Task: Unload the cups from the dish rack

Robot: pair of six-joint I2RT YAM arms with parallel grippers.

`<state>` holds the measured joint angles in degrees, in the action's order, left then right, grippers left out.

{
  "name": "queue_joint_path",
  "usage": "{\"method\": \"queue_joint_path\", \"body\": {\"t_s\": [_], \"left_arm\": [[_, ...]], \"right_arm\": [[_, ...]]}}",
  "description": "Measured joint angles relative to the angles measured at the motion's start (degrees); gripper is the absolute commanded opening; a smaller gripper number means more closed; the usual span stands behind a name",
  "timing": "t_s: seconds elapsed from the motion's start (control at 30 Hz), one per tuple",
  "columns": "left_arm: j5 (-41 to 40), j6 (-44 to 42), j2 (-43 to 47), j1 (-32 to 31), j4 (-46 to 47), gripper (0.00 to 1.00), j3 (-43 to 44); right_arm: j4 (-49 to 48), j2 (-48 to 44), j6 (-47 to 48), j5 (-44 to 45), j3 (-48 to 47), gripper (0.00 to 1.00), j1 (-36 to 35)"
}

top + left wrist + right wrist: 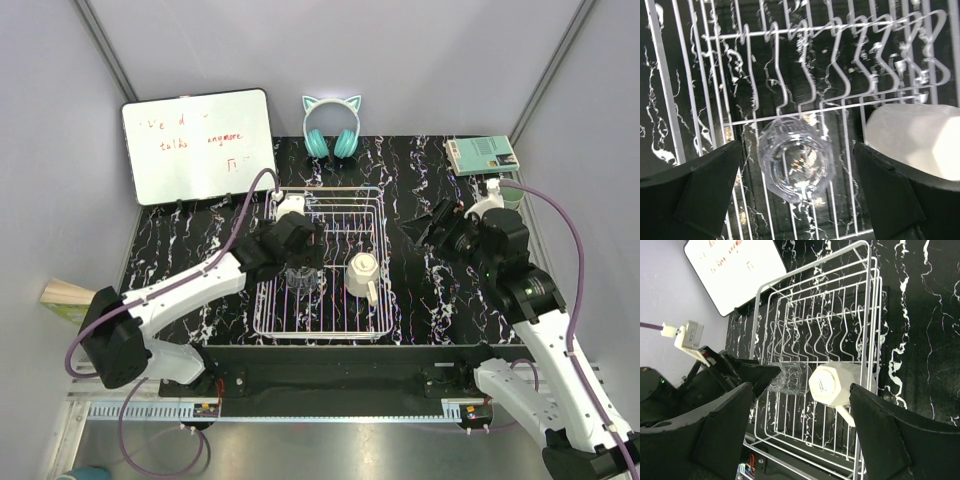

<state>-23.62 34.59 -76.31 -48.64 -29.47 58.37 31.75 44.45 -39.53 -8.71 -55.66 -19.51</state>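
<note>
The black, white-veined table (180,250) fills the middle of the top view. The white wire dish rack (375,215) sits at its middle, long side running from 12 to 6 o'clock. Its upright tines occupy the 12 o'clock half, as the right wrist view of the rack (860,300) shows.

A whiteboard (197,145) with red scribbles leans at 10 o'clock from the rack. Teal cat-ear headphones (331,125) stand at 12 o'clock, and a teal box (481,155) lies at 2 o'clock.

Two cups show inside the rack, both in the 6 o'clock half on the grid floor. The cream-white mug (362,272) stands with a flat closed end up (832,384) and its handle towards 5 o'clock. The clear glass (298,276) stands just at 9 o'clock from the mug, apart from it.

The left gripper (300,255) hangs directly above the clear glass. In the left wrist view the glass (796,165) sits centred between the two dark fingers. The pincer (797,185) is spread as wide as it goes, with a gap on each side, so it grips nothing. The mug (915,137) shows at 3 o'clock in that view.

The right gripper (435,225) is outside the rack, at 3 o'clock from it, pointing at it. Its pincer (805,430) is spread wide and empty.
</note>
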Motion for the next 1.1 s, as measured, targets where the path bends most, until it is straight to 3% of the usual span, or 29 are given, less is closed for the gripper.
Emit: {"method": "queue_joint_path", "body": {"t_s": [0.4, 0.63, 0.77, 0.83, 0.9, 0.93, 0.97, 1.0, 1.1], "left_arm": [[2.1, 1.7, -7.2, 1.4, 0.1, 0.99, 0.0], [4.3, 2.7, -8.1, 1.5, 1.1, 0.88, -0.4], [5.1, 3.2, -8.1, 1.5, 1.3, 0.68, -1.7], [5.4, 3.4, -8.1, 1.5, 1.4, 0.46, -2.0], [5.5, 3.3, -8.1, 1.5, 2.2, 0.33, -2.0], [5.5, 3.0, -8.1, 1.5, 2.5, 0.16, -2.0], [5.5, 3.2, -8.1, 1.5, 2.7, 0.05, -2.0], [5.6, 3.3, -8.1, 1.5, 2.7, 0.00, -2.0], [5.6, 3.4, -8.0, 1.6, 2.5, 0.00, -1.9]], "right_arm": [[-0.4, -1.0, -0.7, -0.4, 5.3, 0.85, 0.0], [-0.7, -1.1, -1.4, -0.5, 7.0, 0.85, 0.0], [-1.1, -1.1, -1.6, -0.5, 8.0, 0.85, 0.0], [-1.3, -1.1, -1.8, -0.5, 8.3, 0.85, 0.0], [-1.7, -1.1, -2.0, -0.6, 8.5, 0.84, 0.0], [-1.8, -1.1, -2.1, -0.7, 8.5, 0.84, 0.0], [-2.0, -1.2, -2.2, -0.8, 8.5, 0.84, 0.0], [-2.1, -1.2, -2.3, -0.9, 8.6, 0.84, 0.0], [-2.1, -1.6, -2.4, -1.0, 8.8, 0.84, 0.0]]}}
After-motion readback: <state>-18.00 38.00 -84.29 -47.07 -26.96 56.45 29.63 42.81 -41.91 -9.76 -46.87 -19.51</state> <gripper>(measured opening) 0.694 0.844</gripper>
